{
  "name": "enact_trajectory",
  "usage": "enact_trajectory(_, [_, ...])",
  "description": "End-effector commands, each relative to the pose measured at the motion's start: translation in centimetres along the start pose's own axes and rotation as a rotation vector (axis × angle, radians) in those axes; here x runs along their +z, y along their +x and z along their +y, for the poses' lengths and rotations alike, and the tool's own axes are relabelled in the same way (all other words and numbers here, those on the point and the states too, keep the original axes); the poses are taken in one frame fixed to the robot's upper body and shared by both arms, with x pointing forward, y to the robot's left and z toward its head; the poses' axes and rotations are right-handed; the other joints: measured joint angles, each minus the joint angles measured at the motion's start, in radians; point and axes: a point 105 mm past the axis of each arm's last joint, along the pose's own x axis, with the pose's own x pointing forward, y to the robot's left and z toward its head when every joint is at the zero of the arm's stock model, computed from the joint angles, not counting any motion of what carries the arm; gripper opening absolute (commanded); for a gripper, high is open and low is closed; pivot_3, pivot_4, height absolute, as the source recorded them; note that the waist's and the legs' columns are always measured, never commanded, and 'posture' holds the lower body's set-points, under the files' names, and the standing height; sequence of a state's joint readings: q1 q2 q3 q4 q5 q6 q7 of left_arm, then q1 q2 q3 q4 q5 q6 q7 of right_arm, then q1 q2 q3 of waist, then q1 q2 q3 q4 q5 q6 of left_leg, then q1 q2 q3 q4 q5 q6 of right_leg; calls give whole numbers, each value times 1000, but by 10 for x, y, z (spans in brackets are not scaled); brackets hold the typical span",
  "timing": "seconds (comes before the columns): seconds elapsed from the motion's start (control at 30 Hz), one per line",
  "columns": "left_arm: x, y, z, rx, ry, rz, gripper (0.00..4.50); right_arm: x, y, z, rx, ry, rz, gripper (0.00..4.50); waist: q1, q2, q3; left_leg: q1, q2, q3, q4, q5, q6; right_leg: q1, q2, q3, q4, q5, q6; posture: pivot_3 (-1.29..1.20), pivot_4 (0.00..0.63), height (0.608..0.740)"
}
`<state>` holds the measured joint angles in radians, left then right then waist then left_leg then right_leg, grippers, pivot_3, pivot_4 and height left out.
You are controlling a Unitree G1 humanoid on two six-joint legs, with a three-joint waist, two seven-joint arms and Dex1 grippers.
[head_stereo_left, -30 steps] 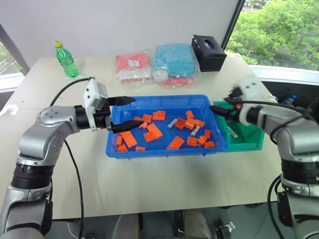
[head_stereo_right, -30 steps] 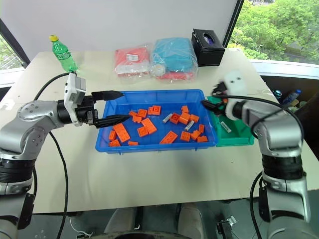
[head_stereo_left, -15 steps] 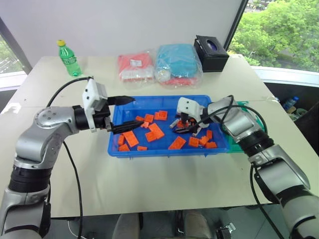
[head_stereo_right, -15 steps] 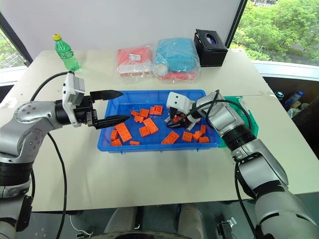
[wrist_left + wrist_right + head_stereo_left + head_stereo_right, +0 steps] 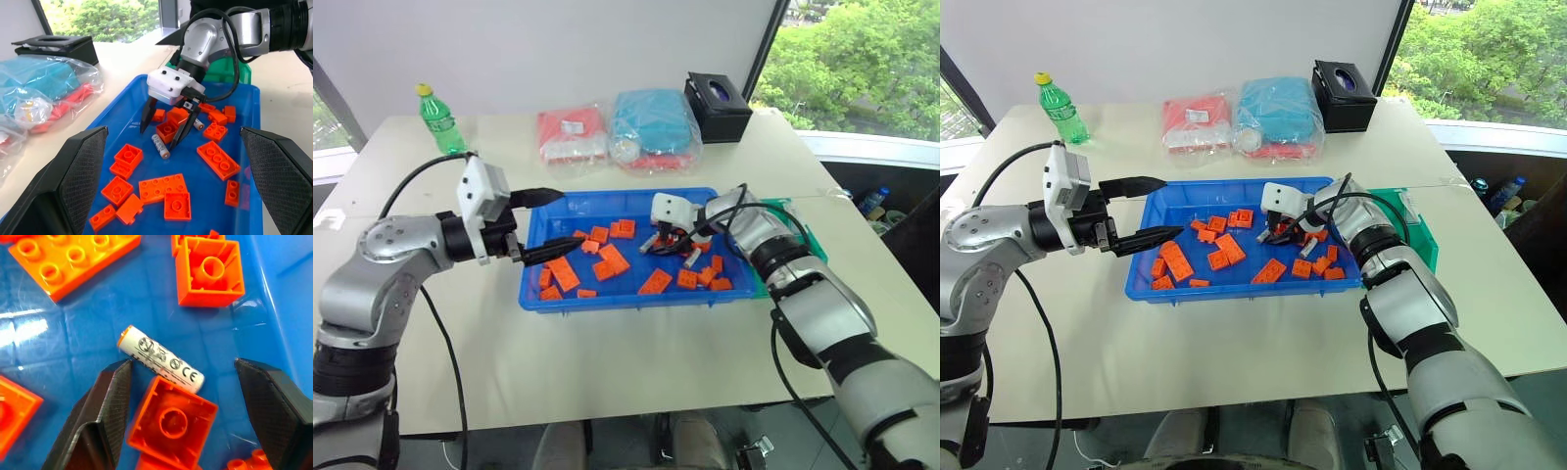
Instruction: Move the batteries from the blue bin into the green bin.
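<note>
battery (image 5: 161, 361) flat in blue bin (image 5: 540, 294), lengthwise between right gripper (image 5: 166, 126) fingers

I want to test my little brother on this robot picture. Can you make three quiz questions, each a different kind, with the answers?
1. True or false: the right claw is down inside the blue bin.
2. What lies between the right claw's fingers? A) a bottle B) a battery and an orange brick C) nothing
3. Fill in: the left claw is open over the bin's ____ end, holding nothing.

Key:
1. True.
2. B. The claw is open; nothing is gripped yet.
3. Left.
</note>
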<state>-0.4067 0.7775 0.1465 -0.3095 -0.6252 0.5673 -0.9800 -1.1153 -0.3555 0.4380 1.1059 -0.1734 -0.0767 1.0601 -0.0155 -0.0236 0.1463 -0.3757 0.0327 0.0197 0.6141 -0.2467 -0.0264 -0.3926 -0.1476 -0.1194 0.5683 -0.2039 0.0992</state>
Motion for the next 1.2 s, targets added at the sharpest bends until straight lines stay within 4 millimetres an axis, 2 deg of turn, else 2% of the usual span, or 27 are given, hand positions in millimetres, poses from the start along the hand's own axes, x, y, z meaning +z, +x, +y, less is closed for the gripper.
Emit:
enact_trajectory(0.03, [14,-5,1,7,44,-28,4500,3,3,4,27,18,-27,1706,-1,0,0,0,0,0,0,0,0,0,0,0,0,-1,-1,0,150,724])
enact_trajectory(0.07, [14,-4,1,5,45,-28,4500,4,4,6,32,24,-33,1233,0,0,0,0,0,0,0,0,0,0,0,0,1,-1,-2,0,150,724])
enact_trajectory(0.1, [15,-4,2,3,45,-28,4500,5,5,7,37,28,-38,1190,0,0,0,0,0,0,0,0,0,0,0,0,2,-1,-2,0,150,724])
enact_trajectory(0.27, [16,0,2,-15,44,-35,4500,12,4,5,18,73,-96,1190,1,0,0,1,0,0,0,0,0,-1,0,1,6,0,-2,0,150,724])
enact_trajectory(0.4, [14,3,2,-33,36,-36,4500,30,-13,-3,-57,131,-209,1190,2,0,0,1,0,0,0,0,0,-1,0,1,8,-1,-2,0,150,724])
enact_trajectory(0.53, [12,7,4,-47,29,-35,4500,41,-27,9,-49,160,-263,1190,5,-1,0,0,0,-1,0,0,0,-2,0,1,9,1,1,0,150,724])
enact_trajectory(0.6, [12,10,5,-59,29,-39,4500,39,-24,15,-44,112,-217,1190,4,-1,0,0,0,-1,0,0,0,-2,-1,1,8,1,1,0,150,724])
enact_trajectory(0.7, [15,16,8,-71,37,-53,4500,28,-18,12,-58,66,-133,1190,4,-1,0,1,0,0,1,0,0,-2,-1,1,7,-2,0,0,150,724])
enact_trajectory(0.77, [16,16,9,-72,40,-55,4500,22,-20,5,-77,121,-125,1190,3,-2,-1,0,0,0,1,0,0,-3,-1,1,7,-2,0,0,150,724])
enact_trajectory(0.9, [16,14,9,-66,44,-54,4500,12,-23,-12,-161,126,-81,3194,2,-2,0,0,0,0,0,0,0,-4,-1,1,8,-2,0,0,150,724])
enact_trajectory(0.97, [15,12,9,-58,44,-52,4500,16,-23,-15,-165,108,-88,4199,1,-2,-1,0,0,0,0,0,0,-4,-1,1,8,-2,0,0,150,724])
enact_trajectory(1.1, [14,9,7,-49,45,-45,4500,32,-17,-18,-132,76,-125,4199,-1,-2,0,0,0,0,0,0,0,-4,-1,1,8,0,3,0,150,724])
enact_trajectory(1.2, [14,7,6,-39,49,-42,4500,37,-9,-16,-92,77,-126,4199,-2,-2,0,0,0,0,0,0,0,-4,-1,1,8,-1,3,0,150,724])
